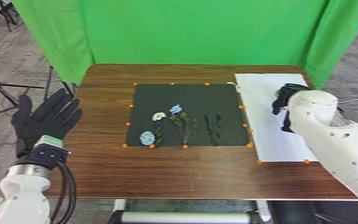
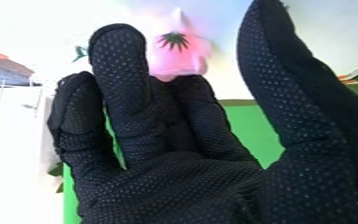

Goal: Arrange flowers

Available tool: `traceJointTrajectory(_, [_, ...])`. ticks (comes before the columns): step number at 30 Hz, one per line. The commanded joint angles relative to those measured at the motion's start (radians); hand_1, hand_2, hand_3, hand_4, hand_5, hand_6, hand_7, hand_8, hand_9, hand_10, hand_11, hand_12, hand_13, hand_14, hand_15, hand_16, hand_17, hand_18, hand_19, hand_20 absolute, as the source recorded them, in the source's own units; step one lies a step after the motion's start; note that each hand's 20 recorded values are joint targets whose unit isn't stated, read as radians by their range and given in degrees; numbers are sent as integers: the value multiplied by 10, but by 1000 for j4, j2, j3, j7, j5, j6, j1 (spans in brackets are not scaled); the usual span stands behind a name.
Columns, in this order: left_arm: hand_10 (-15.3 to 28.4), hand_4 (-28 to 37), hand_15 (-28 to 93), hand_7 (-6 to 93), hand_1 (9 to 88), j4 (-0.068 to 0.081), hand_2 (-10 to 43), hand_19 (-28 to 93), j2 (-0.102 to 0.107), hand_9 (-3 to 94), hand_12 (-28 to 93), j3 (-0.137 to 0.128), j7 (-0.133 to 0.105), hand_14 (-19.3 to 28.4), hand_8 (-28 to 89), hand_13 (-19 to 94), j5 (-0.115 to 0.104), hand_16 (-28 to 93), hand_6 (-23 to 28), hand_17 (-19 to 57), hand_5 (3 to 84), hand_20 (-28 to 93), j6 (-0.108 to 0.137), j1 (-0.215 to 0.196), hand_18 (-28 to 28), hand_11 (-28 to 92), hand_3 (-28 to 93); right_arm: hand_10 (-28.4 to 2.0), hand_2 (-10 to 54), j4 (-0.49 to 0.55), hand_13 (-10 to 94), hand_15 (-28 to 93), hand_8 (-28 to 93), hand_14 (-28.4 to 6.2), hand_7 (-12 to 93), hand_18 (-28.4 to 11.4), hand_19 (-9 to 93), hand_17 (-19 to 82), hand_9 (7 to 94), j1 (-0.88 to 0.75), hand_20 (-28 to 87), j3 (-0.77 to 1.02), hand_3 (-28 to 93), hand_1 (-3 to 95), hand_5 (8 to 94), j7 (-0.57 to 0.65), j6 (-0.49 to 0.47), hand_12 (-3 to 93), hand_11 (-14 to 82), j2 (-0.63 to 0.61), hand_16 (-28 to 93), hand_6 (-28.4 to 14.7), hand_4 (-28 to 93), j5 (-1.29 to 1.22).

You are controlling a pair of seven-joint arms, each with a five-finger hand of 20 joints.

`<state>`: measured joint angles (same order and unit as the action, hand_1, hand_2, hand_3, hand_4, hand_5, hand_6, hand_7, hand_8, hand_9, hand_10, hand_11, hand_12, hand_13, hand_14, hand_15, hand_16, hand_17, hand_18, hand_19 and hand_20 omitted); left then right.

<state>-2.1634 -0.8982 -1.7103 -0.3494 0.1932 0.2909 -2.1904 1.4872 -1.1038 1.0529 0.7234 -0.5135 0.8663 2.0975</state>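
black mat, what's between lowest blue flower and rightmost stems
Other leafy green stems lie between that flower and the rightmost stems, in the head view.

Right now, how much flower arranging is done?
Two blue flowers, a white flower and green stems already lie on the black mat. The right hand is at the white sheet, a pink flower by its fingers; I can't tell if gripped. Placing it is probably left.

Flowers on mat, mat on table (sheet right of mat).
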Motion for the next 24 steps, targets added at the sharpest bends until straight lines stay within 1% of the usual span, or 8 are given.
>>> traceJointTrajectory(1, [143, -283, 446, 216, 246, -8, 154, 347, -7, 338, 122, -4, -2, 140, -101, 230, 4, -71, 87, -59, 421, 138, -8, -10, 134, 269, 677, -166, -68, -14, 654, 661, -120, -129, 138, -247, 878, 353, 509, -31, 346, -17, 780, 446, 507, 7, 67, 102, 135, 0, 196, -76, -278, 31])
traceJointTrajectory(3, [143, -283, 446, 217, 246, -10, 154, 347, -6, 338, 121, -4, -8, 140, -101, 230, -3, -71, 87, -59, 421, 138, -5, -14, 134, 270, 677, -153, -59, -14, 669, 651, -126, -118, 148, -243, 883, 359, 574, -32, 353, -25, 779, 481, 543, 8, 84, 120, 148, 1, 203, -64, -279, 42])
traceJointTrajectory(5, [143, -283, 446, 217, 247, -11, 154, 347, -6, 338, 121, -6, -9, 140, -102, 229, -1, -72, 87, -58, 421, 138, -3, -16, 134, 269, 677, -144, -76, -16, 681, 602, -127, -91, 160, -229, 876, 369, 636, -33, 351, -29, 751, 541, 581, 5, 97, 147, 157, 3, 281, -51, -281, 46])
traceJointTrajectory(9, [142, -283, 441, 216, 253, -10, 153, 347, -9, 336, 120, -4, -2, 138, -102, 225, 2, -74, 85, -58, 417, 138, 3, -11, 135, 268, 678, -94, -94, -4, 728, 436, -28, -36, 236, -179, 809, 403, 776, -46, 338, -39, 684, 660, 661, -8, 132, 338, 80, -3, 399, -20, -282, 83])
traceJointTrajectory(14, [142, -283, 436, 213, 260, -9, 151, 350, -10, 333, 118, -6, -4, 138, -104, 221, -2, -74, 84, -59, 413, 138, -1, -14, 135, 266, 677, -84, -95, 19, 768, 368, 3, -30, 288, -163, 801, 427, 824, -61, 326, -48, 672, 690, 703, -22, 226, 401, 94, -12, 440, -10, -282, 128])
traceJointTrajectory(15, [142, -283, 435, 210, 259, -13, 150, 350, -8, 333, 119, -7, -12, 138, -104, 220, -6, -74, 84, -59, 412, 138, 3, -20, 135, 266, 677, -85, -95, 25, 773, 367, 5, -30, 292, -165, 803, 428, 829, -61, 326, -51, 672, 691, 708, -17, 243, 404, 96, -15, 444, -9, -282, 132])
traceJointTrajectory(18, [143, -283, 434, 207, 259, -12, 150, 349, -4, 333, 119, -8, -7, 137, -101, 220, 1, -73, 83, -59, 410, 137, 7, -18, 134, 265, 677, -84, -95, 66, 780, 368, 15, -33, 301, -170, 806, 429, 839, -70, 332, -60, 672, 694, 722, 25, 331, 413, 101, -18, 456, -11, -283, 161])
traceJointTrajectory(24, [142, -283, 433, 207, 258, -15, 150, 350, -7, 332, 119, -15, -15, 138, -99, 219, -4, -71, 82, -59, 410, 137, 7, -26, 134, 265, 677, -89, -95, 161, 783, 379, 23, -37, 296, -183, 816, 423, 847, -48, 348, -92, 684, 694, 738, -33, 420, 420, 104, 2, 462, -15, -283, 220])
